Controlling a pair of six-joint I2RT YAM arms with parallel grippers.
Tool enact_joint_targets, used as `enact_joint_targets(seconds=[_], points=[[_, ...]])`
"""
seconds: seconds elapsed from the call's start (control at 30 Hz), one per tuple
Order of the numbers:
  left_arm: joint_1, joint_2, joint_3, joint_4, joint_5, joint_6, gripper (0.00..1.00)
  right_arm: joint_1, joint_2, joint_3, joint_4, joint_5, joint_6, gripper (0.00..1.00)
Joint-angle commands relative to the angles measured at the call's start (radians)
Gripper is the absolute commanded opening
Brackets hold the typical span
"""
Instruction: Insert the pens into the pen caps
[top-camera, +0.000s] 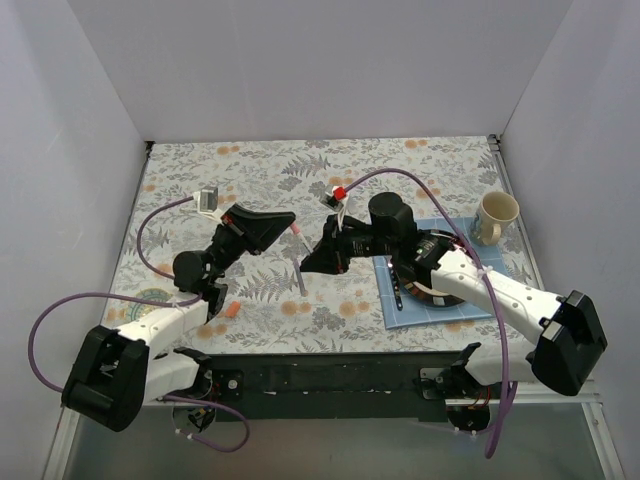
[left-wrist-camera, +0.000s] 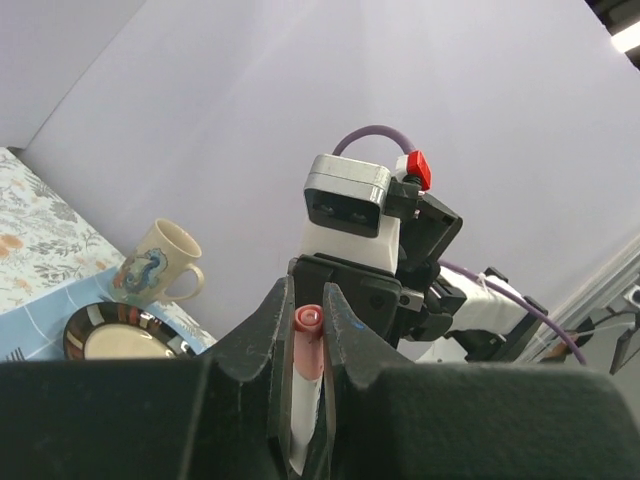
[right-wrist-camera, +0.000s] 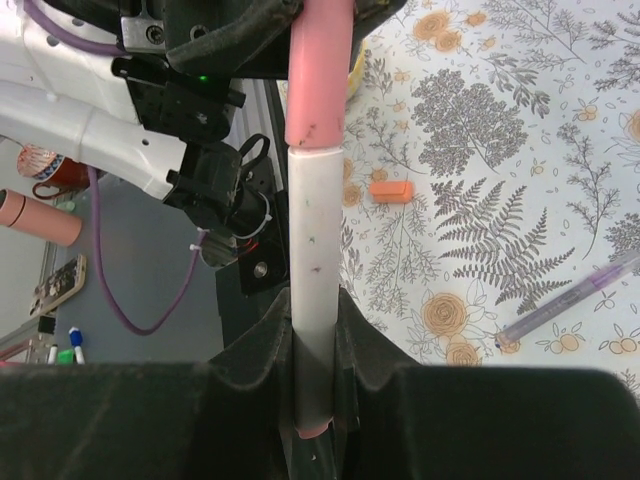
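Right pincer (right-wrist-camera: 316, 345) fills the foreground of its wrist view. Its jaws are closed tight on the lower barrel of a whitish pen (right-wrist-camera: 315, 250), and a pink tail end just shows below the fingers. The far end of the pen carries the pink cap (right-wrist-camera: 319, 75). The left pincer (left-wrist-camera: 308, 308) is clamped on that cap, whose round pink end pokes out between its 2 fingers in the left wrist view. Pen and cap hang in the air between the 2 pincers, above the tabletop (right-wrist-camera: 520, 120).

Risks, as judged:
1. The seam between cap and barrel is visible, but I cannot tell whether the cap is fully seated. If either side lets go too soon, the cap could be left loose or the pen dropped.
2. A push with the 2 axes out of line would jam or bend the pen, or let the smooth barrel slide through the right fingers.
3. A drop would land near the orange cap (right-wrist-camera: 391, 190) and purple pen (right-wrist-camera: 570, 300) lying on the tabletop, and could scatter them.

Pose: both arms reach forward and inward, with the pincers nose to nose over mid-tabletop. The right forearm passes above the blue mat (top-camera: 452, 316).
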Motion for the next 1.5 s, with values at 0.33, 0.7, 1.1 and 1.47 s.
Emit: enact_joint_targets(seconds=[0.33,0.7,1.1,1.47], points=[[-0.202,-0.011,0.033,-0.464,0.194,0.23,0.0,-0.052,-0.009,0.31,0.239,0.247,-0.143,0.01],[-0.27,0.044,0.022,-0.336,0.227,0.25,0.0,-0.137,0.066,0.465,0.216,0.114,-0.096,0.01],[-0.311,0.128,0.053,-0.254,0.296,0.217,0.0,-0.183,0.128,0.516,0.333,-0.05,0.007,0.01],[-0.325,0.17,0.045,-0.05,0.299,0.003,0.0,-0.215,0.125,0.545,0.376,-0.115,-0.001,0.01]])
